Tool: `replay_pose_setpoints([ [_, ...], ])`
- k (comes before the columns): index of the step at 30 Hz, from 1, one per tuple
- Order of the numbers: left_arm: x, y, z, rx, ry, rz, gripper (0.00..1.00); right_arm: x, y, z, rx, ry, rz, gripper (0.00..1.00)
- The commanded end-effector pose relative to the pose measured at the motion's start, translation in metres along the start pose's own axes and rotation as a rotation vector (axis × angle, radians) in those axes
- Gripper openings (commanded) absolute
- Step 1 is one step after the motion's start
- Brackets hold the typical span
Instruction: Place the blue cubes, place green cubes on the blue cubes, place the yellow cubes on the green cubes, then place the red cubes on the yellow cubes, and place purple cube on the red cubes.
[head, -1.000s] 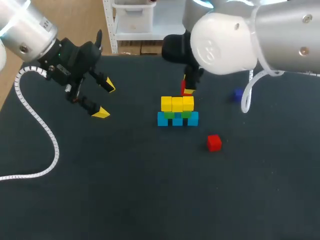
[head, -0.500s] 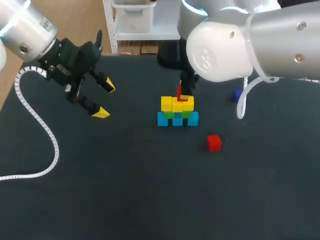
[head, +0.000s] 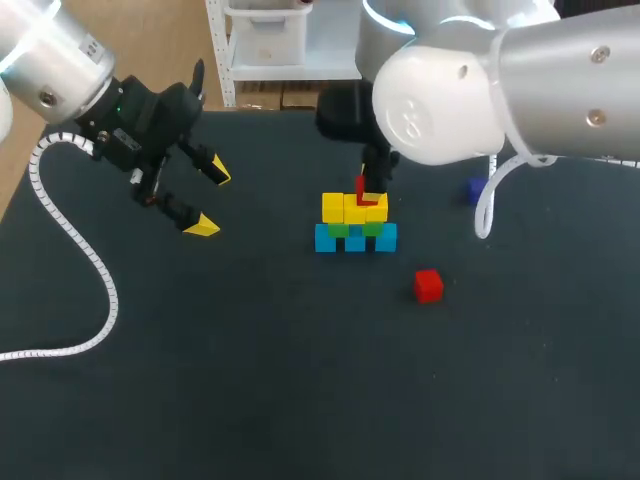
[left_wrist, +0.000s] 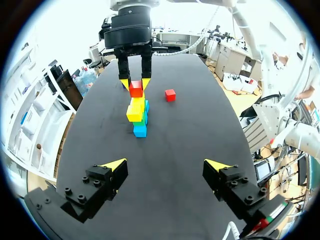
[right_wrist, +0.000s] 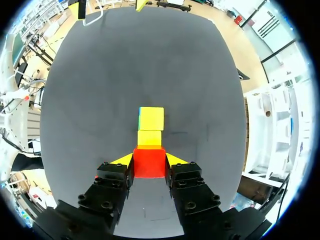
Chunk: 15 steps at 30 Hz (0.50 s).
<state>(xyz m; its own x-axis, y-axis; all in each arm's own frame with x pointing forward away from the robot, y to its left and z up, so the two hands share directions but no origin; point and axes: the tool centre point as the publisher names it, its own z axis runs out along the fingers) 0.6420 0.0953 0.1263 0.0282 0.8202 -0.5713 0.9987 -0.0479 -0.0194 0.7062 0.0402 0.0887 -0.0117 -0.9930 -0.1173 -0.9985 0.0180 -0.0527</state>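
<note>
The table (head: 300, 380) has a flat, matte black top. A row of three blue cubes (head: 355, 241) stands directly on it, around the middle and somewhat toward the far edge, the cubes side by side. One red cube (head: 428, 285) lies alone, toward the near edge and right of the row. A purple cube (head: 475, 189) sits further toward the right edge. A white coiled cable (head: 95, 280) hangs above the surface along the left edge.
</note>
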Motion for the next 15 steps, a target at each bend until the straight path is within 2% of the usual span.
replay_pose_setpoints([
  [1,0.0006,0.0004,-0.0001,0.0,-0.001,0.002,1.0,-0.0005,-0.0022,0.0006,-0.006,0.004,-0.001,0.0],
  [15,0.0006,0.0004,-0.0001,0.0,-0.001,0.002,1.0,-0.0008,-0.0041,0.0012,-0.012,0.005,-0.003,0.0],
])
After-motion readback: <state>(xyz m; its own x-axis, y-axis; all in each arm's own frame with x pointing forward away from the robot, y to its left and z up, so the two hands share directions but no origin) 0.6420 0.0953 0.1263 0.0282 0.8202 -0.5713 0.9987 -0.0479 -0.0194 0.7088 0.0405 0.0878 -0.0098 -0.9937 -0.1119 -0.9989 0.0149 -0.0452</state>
